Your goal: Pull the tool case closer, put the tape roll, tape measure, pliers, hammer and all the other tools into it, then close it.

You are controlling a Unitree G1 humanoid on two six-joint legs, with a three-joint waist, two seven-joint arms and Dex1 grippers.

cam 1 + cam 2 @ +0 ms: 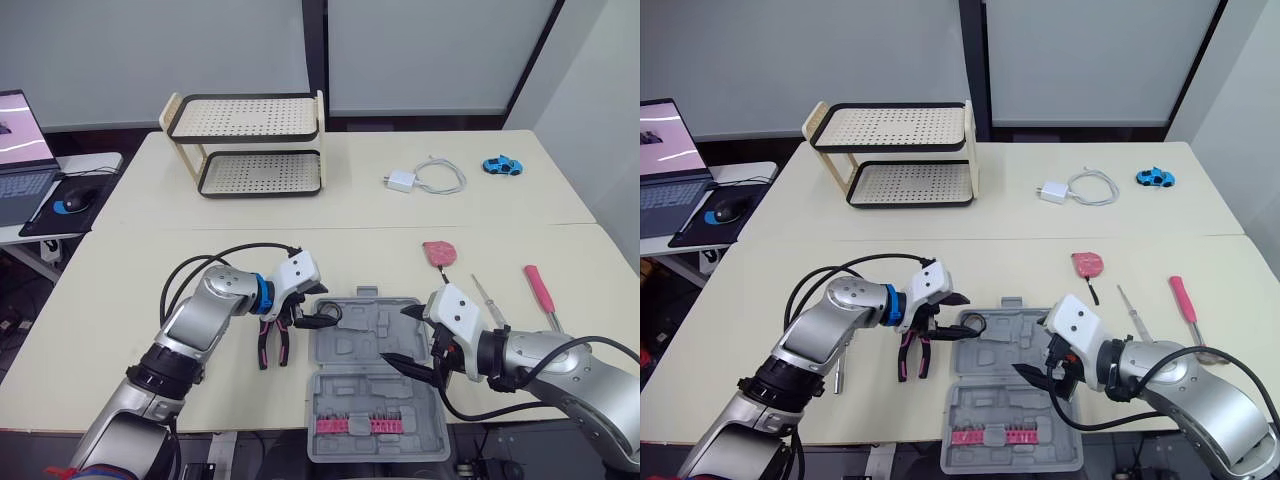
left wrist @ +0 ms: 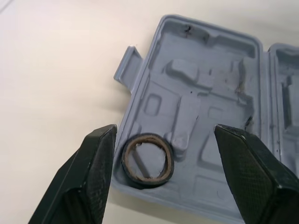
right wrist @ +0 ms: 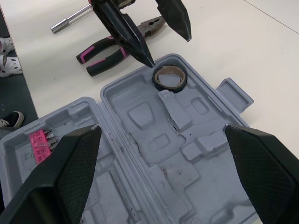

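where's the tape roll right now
In the left wrist view the tape roll lies in the open tool case's left corner, between the open fingers of the left gripper; the pliers lie on the table beside it.

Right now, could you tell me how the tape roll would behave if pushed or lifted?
The tape roll looks like a thin ring on a cardboard core, so probably light. Its outline is slightly squashed, so it may flex under a pinch. It lies flat in a corner of the case, so it should slide, not roll.
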